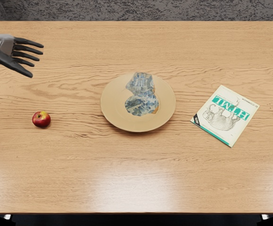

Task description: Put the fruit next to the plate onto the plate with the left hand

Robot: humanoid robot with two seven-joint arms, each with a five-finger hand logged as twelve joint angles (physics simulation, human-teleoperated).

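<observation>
A small red apple (pixel 41 119) lies on the wooden table, well to the left of the plate. The tan round plate (pixel 115 113) sits at the table's middle and bears a blue-and-white patterned patch on its surface. My left hand (pixel 25 55) comes in from the left edge at the upper left, hovering above the table with its dark fingers spread and holding nothing. It is up and slightly left of the apple, clearly apart from it. The right arm does not show.
A white and teal book (pixel 226 114) with an animal drawing lies tilted to the right of the plate. The table's far edge runs along the top, its near edge along the bottom.
</observation>
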